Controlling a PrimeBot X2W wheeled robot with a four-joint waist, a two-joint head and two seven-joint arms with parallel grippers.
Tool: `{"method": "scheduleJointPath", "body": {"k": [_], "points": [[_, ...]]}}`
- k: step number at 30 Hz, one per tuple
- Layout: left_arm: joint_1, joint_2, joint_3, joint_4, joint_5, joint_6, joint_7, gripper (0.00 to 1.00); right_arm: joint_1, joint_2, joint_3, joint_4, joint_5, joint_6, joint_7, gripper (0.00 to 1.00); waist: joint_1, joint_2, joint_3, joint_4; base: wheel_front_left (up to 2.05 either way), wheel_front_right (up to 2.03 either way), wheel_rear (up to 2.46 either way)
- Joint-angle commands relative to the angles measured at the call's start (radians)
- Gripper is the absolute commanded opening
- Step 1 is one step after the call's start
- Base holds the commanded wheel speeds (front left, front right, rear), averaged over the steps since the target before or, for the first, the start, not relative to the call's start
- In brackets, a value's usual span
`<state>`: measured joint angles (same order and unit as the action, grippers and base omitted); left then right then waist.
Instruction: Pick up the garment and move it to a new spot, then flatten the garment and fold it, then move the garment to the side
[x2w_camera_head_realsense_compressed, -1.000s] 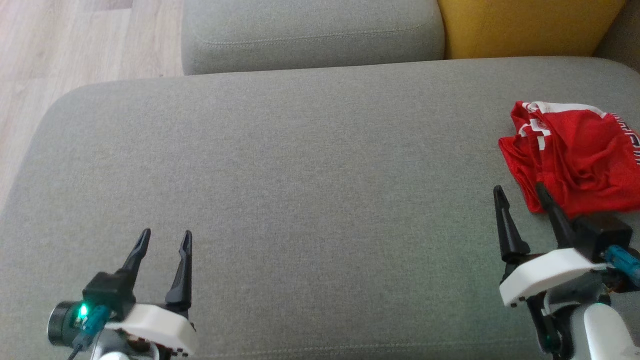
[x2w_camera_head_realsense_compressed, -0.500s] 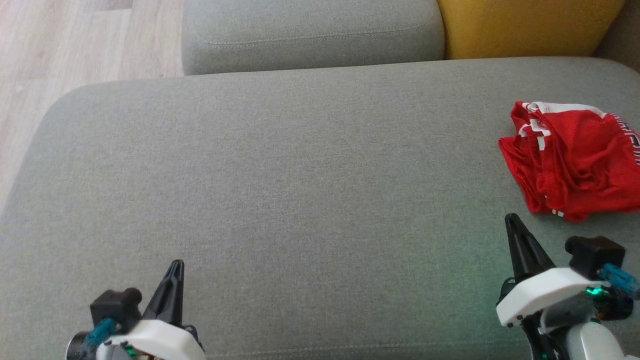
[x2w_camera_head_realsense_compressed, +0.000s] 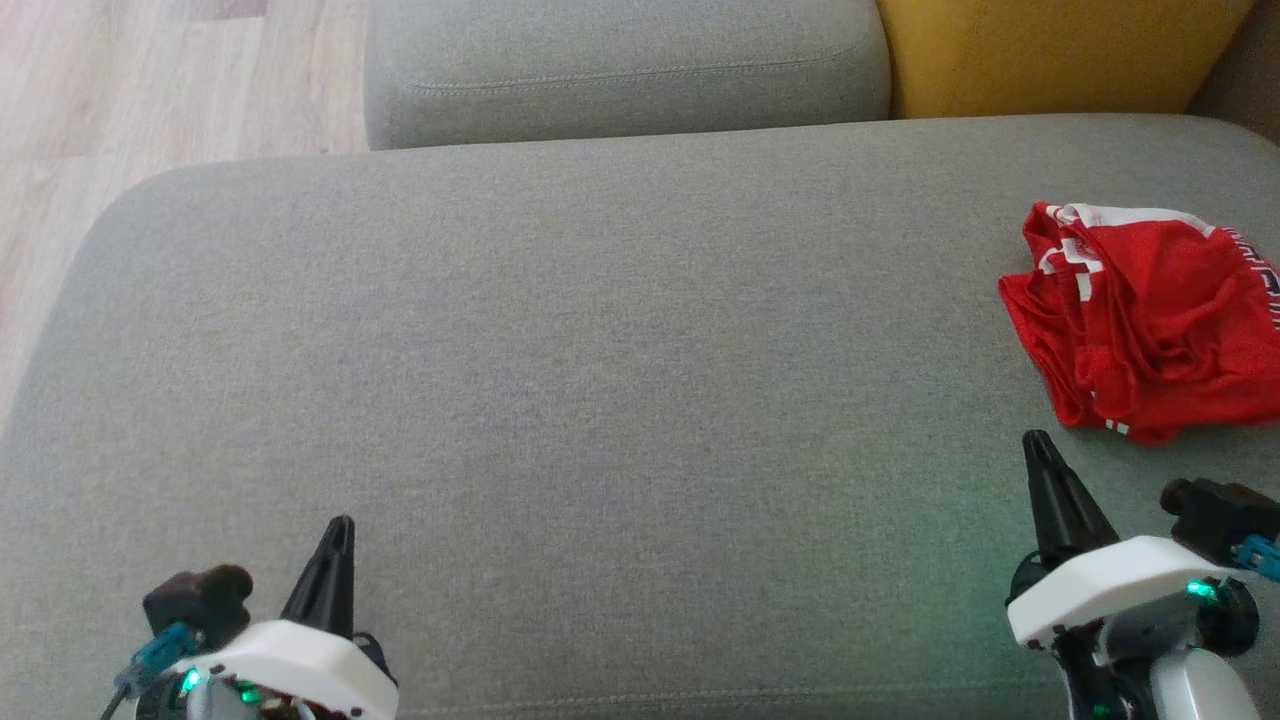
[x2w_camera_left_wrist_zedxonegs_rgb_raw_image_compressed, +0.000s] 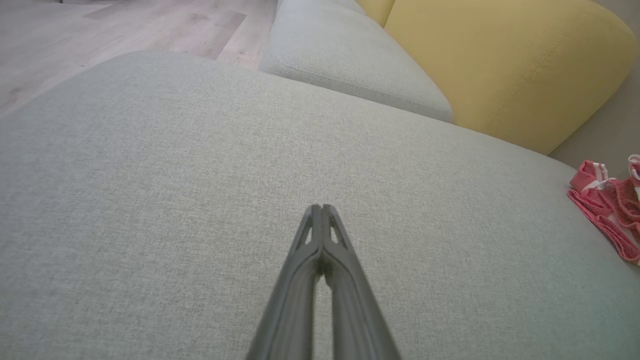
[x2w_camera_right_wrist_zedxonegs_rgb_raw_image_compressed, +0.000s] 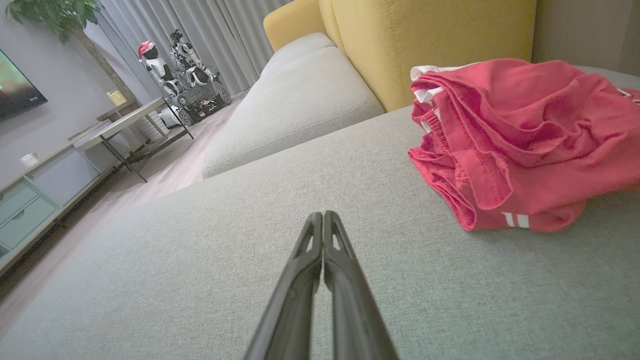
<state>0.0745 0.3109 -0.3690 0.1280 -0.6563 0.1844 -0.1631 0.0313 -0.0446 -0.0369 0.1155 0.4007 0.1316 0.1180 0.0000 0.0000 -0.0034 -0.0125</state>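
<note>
Grey sofa cushion (x2w_camera_head_realsense_compressed: 600, 350) spreads under both claws in the head view, with wood floor (x2w_camera_head_realsense_compressed: 150, 80) past its far left corner, a second grey cushion (x2w_camera_head_realsense_compressed: 620, 70) beyond it and a yellow cushion (x2w_camera_head_realsense_compressed: 1050, 50) further right. The left gripper (x2w_camera_head_realsense_compressed: 338, 530) sits at the near left edge, its two dark fingers (x2w_camera_head_realsense_compressed: 325, 580) drawn together into a single point with nothing between them. The right gripper (x2w_camera_head_realsense_compressed: 1035, 445) sits at the near right, fingers likewise closed into one empty spike. The red garment (x2w_camera_head_realsense_compressed: 1150, 320) with white trim lies bunched on the cushion just ahead of the right gripper and a little to its right, apart from the tip, and far across from the left gripper. From the left wrist view, the left fingers meet at their tips above bare grey fabric, and the garment shows as a red edge far off to their right. From the right wrist view, the right fingers are pressed tip to tip over the cushion, and the garment sits ahead and to their right in a crumpled heap, not touching them. Off to their left stand a low table (x2w_camera_right_wrist_zedxonegs_rgb_raw_image_compressed: 125, 120) and grey curtains (x2w_camera_right_wrist_zedxonegs_rgb_raw_image_compressed: 215, 35).
</note>
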Motion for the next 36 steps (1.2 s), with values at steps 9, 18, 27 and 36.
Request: {"method": "scheduleJointPath", "body": {"k": [9, 18, 27, 36], "points": [[-0.067, -0.011, 0.064, -0.012, -0.097, -0.033, 0.022, 0.0, -0.06, -0.003, -0.008, -0.016, 0.119, 0.0, -0.003, 0.0, 0.0, 0.0, 0.001, 0.001, 0.0, 0.0, 0.0], [-0.078, -0.032, 0.101, -0.001, -0.185, -0.061, 0.044, 0.0, -0.067, -0.003, -0.015, -0.002, 0.226, 0.0, -0.004, 0.0, 0.0, 0.0, 0.001, 0.002, 0.0, 0.0, 0.0], [-0.089, -0.054, 0.139, 0.011, -0.272, -0.089, 0.066, 0.0, -0.075, -0.003, -0.021, 0.012, 0.334, 0.0, -0.004, 0.0, 0.0, 0.0, 0.002, 0.003, 0.0, 0.0, 0.0], [-0.1, -0.076, 0.177, 0.024, -0.359, -0.117, 0.088, 0.0, -0.083, -0.004, -0.028, 0.027, 0.441, 0.0, -0.004, 0.0, 0.0, 0.0, 0.002, 0.004, 0.0, 0.0, 0.0]]}}
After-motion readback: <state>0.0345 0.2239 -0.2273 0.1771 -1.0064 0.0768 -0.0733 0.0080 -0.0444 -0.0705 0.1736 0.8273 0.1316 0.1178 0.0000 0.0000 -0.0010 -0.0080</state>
